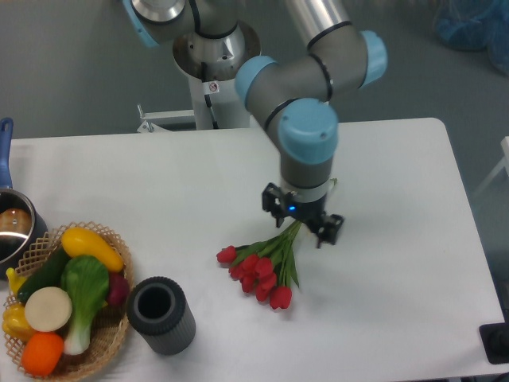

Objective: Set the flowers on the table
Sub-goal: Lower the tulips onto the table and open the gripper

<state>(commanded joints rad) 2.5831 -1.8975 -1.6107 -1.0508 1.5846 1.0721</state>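
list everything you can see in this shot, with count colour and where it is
flowers: one bunch, red buds on green stems, lying on the table right of the cylinder
table: one, white, fills most of the view
cylinder: one, dark grey, ribbed, hollow, upright near the front edge beside the basket
basket: one, tan wicker, front left corner
toy food in the basket: yellow piece, green-and-white leafy vegetable, dark green piece, cream disc, orange piece, dark red piece
pot: one, dark with a blue handle, left edge, partly cut off
arm: one, grey with blue caps, reaching from behind the table
gripper: one, black, open above the stem ends
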